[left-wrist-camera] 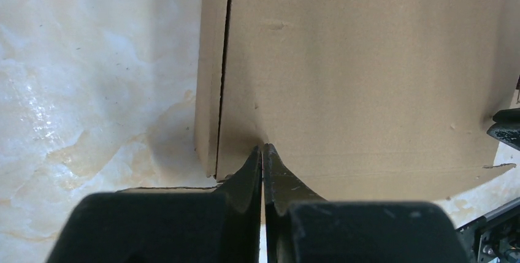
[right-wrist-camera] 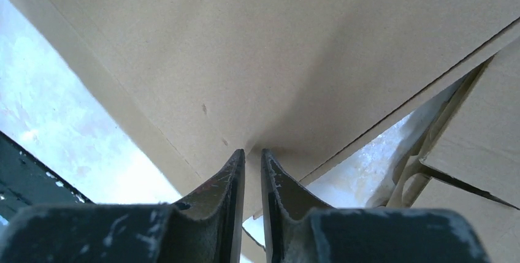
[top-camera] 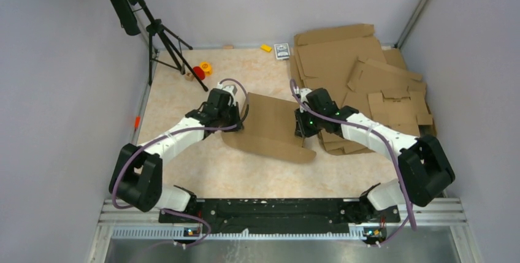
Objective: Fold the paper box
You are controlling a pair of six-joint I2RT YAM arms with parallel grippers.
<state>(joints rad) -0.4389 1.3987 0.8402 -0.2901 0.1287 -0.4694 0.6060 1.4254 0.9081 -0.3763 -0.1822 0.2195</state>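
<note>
Your left claw (left-wrist-camera: 263,149) is pinched shut on the paper box's (top-camera: 273,125) left edge, and your right claw (right-wrist-camera: 252,152) is slightly open near the right edge. The box sits mid-desk (top-camera: 184,85), between them, likely for bending a crease.

The pale marbled bench (top-camera: 184,97) carries a flat brown box (top-camera: 270,128) at its middle and a heap of cardboard blanks (top-camera: 362,79) at far right. A tripod (top-camera: 162,48) stands far left, with small red (top-camera: 198,72) and yellow (top-camera: 266,48) bits near it.
</note>
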